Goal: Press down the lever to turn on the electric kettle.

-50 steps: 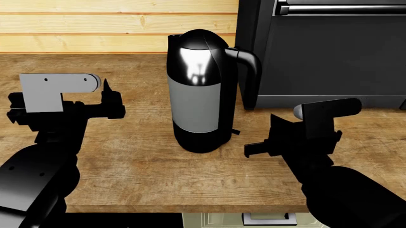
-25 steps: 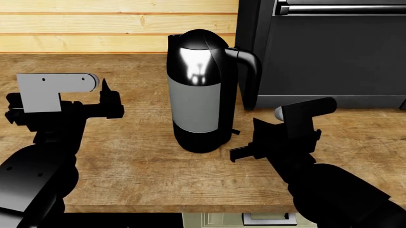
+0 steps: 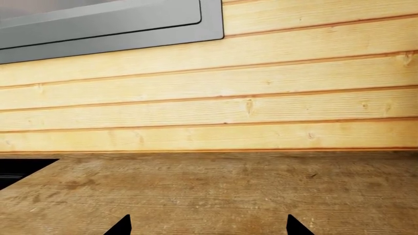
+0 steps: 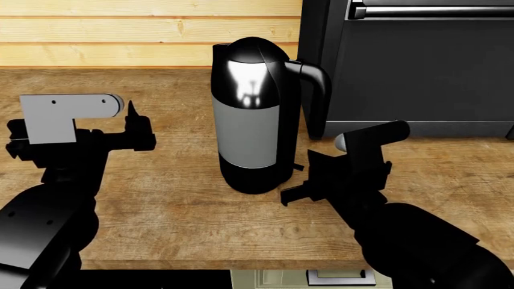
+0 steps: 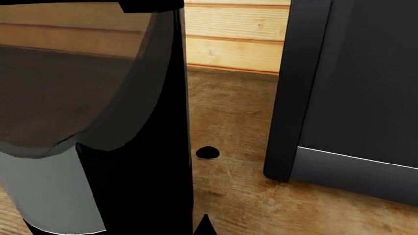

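The electric kettle (image 4: 249,114) stands upright mid-table, with a glossy black top and base, a grey middle band and its black loop handle facing right. The lever (image 4: 299,167) is a tiny black tab at the base on the handle side. In the right wrist view the kettle (image 5: 91,147) fills one side, and a small black tab (image 5: 207,152) sits beside it. My right gripper (image 4: 310,158) is close beside the base near the lever. It shows a single central tip (image 5: 204,226) and looks shut and empty. My left gripper (image 4: 138,123) is open and empty, left of the kettle.
A boxy black oven (image 4: 410,66) stands right behind the kettle's handle, leaving a narrow gap, and also shows in the right wrist view (image 5: 353,98). A wood plank wall (image 3: 261,98) backs the wooden table (image 4: 177,211). The table's front edge is near me.
My right gripper has moved left, from open table toward the kettle's base and lever. The left arm has barely moved. The kettle has not moved.
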